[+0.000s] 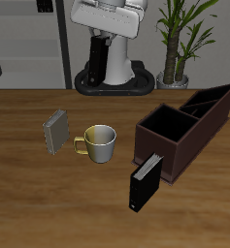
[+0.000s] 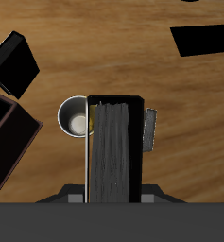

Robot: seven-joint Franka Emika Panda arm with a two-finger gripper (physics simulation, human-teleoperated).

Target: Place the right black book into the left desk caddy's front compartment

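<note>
While held aloft, jaws clamped on black book (image 2: 113, 151)

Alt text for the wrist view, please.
The claw grips a black hardcover book above a wooden table, partly covering a pale mug. A second black book sits near the dark maroon desk caddy.

You see a tabletop (image 1: 29, 194) of brown wood grain with a soft satin sheen. The mug (image 1: 100, 143) looks like glazed ceramic, pale and faintly glossy, with a yellowish handle. The left desk caddy (image 1: 170, 145) has smooth, matt maroon walls. The black book (image 2: 113, 146) in the wrist view shows a matt cover and grey, finely lined paper edges.
</note>
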